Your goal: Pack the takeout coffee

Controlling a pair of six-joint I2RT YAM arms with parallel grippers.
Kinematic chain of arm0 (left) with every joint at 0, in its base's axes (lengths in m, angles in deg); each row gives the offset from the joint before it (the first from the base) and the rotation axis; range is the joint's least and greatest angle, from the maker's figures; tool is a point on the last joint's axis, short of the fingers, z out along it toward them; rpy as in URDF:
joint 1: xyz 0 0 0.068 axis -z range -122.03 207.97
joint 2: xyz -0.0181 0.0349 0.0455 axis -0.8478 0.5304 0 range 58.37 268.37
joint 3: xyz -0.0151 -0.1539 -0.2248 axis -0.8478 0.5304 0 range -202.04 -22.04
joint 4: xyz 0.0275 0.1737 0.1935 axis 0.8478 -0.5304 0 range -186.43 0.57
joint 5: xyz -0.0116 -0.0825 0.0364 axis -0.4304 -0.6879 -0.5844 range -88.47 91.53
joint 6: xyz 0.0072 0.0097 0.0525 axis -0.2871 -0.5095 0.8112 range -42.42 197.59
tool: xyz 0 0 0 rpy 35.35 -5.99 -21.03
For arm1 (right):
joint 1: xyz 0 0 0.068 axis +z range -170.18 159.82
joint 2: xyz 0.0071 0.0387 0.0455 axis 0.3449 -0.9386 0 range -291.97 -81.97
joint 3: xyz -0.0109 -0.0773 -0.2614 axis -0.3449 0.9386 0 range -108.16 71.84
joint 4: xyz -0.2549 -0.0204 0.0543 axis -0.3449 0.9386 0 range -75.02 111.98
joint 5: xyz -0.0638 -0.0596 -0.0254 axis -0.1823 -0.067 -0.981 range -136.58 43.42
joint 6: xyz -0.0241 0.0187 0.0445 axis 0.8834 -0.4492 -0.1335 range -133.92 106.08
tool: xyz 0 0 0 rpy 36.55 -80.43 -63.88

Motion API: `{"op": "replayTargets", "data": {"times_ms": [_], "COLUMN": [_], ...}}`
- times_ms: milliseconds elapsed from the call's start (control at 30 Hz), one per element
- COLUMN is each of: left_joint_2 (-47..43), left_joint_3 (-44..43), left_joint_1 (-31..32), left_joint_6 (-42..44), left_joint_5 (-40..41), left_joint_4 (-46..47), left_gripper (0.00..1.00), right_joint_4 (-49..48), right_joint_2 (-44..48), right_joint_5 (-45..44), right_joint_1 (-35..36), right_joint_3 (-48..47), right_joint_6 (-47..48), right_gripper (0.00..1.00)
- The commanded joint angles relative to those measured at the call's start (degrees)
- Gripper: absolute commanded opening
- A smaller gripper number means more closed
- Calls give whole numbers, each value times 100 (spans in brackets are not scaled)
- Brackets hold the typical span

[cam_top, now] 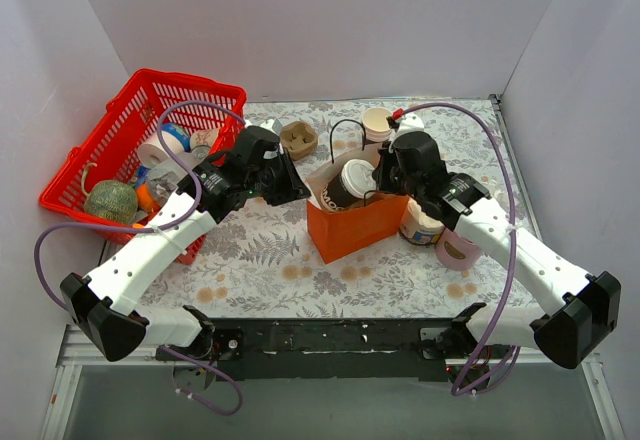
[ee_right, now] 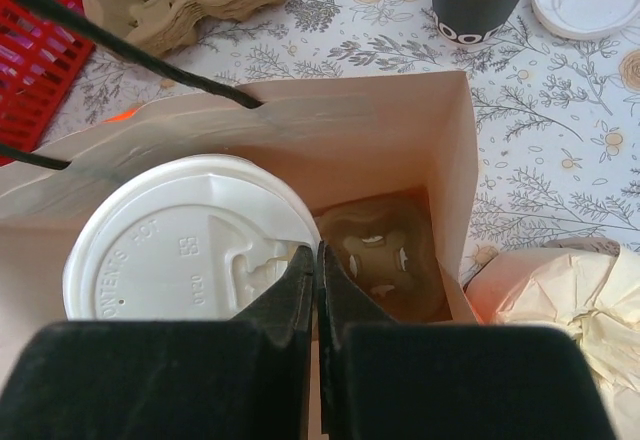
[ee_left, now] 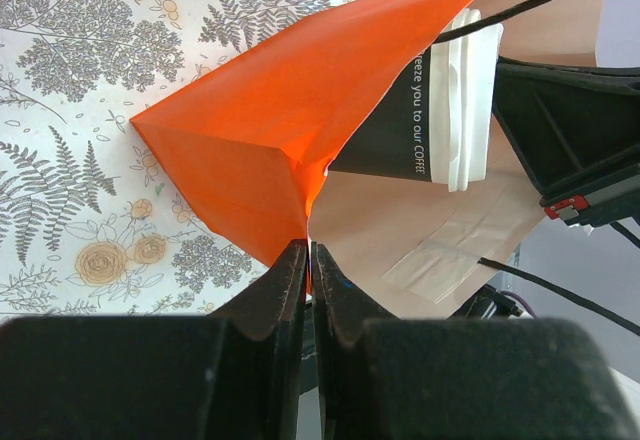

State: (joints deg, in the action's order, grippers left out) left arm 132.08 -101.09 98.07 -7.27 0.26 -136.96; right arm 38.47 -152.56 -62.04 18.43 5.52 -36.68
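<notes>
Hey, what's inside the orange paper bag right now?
The takeout coffee, white lid on, sits inside the orange bag. A brown moulded cardboard piece lies at the bottom beside it. The cup's base is hidden by the bag's wall.

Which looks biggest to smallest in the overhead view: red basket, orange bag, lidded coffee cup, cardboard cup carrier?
1. red basket
2. orange bag
3. lidded coffee cup and cardboard cup carrier: about alike. The cup sits partly hidden inside the bag, so I won't rank these two.
</notes>
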Motion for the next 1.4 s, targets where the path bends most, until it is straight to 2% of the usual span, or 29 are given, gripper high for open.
{"op": "replayTargets", "data": {"times_ms": [0,200,500,733,967,1167,1367], "left_joint_2": [-182,-234,-261,-138,-129,529,1145], "left_joint_3": [-85,-58,-190,-559,-981,-1376,-1553], "left_joint_1": [7,7,7,7,7,112,349], "left_joint_6": [66,75,101,145,242,452,646], "left_joint_5": [-118,-74,-109,-557,-742,-1050,-778], "left_joint_4": [147,244,296,543,753,894,684], "left_gripper": [6,6,7,26,31,31,28], "right_joint_4": [-143,200,438,270,174,86,-212], "right_joint_2": [177,-42,-218,-333,-315,-245,-166], "right_joint_5": [-26,-510,-370,183,342,167,166], "right_joint_1": [-29,-20,-20,50,182,191,191], "right_joint_3": [-354,-662,-557,-408,-258,-179,111], "right_joint_6": [263,729,1326,1424,1345,1318,1406], "right_gripper": [1,1,1,1,1,1,1]}}
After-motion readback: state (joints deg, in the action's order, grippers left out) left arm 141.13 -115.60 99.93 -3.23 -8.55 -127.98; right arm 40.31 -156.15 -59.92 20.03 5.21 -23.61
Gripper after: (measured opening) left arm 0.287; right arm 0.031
